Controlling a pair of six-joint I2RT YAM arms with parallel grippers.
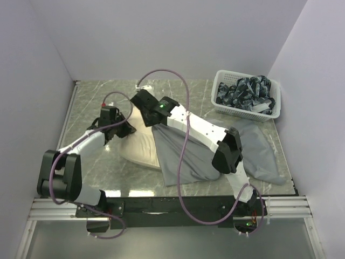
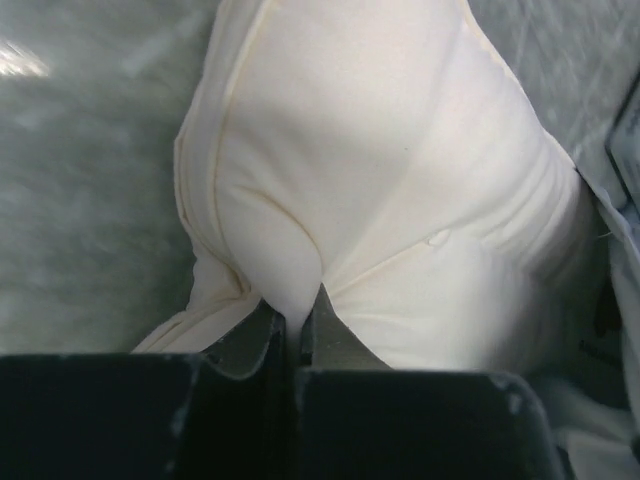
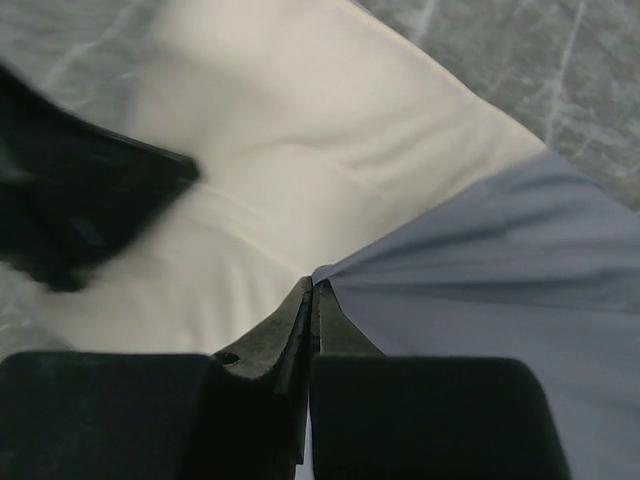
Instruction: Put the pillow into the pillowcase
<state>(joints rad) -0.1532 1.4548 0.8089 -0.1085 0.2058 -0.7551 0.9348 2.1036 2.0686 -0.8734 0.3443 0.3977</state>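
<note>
The cream pillow [image 1: 137, 147] lies on the table left of centre, its right part inside the grey pillowcase [image 1: 186, 156]. My left gripper [image 1: 125, 130] is at the pillow's left end. In the left wrist view it [image 2: 295, 312] is shut on a pinched fold of the pillow [image 2: 380, 150]. My right gripper [image 1: 151, 116] is above the pillowcase's open edge. In the right wrist view it [image 3: 312, 286] is shut on the edge of the pillowcase [image 3: 500, 270], with the pillow [image 3: 300, 150] just beyond and the left gripper a dark blur at the left.
A white basket [image 1: 272, 110] holding dark patterned cloths stands at the back right. The pillowcase's loose end [image 1: 259, 151] spreads toward the right edge of the marble table [image 1: 97, 172]. White walls close in on three sides.
</note>
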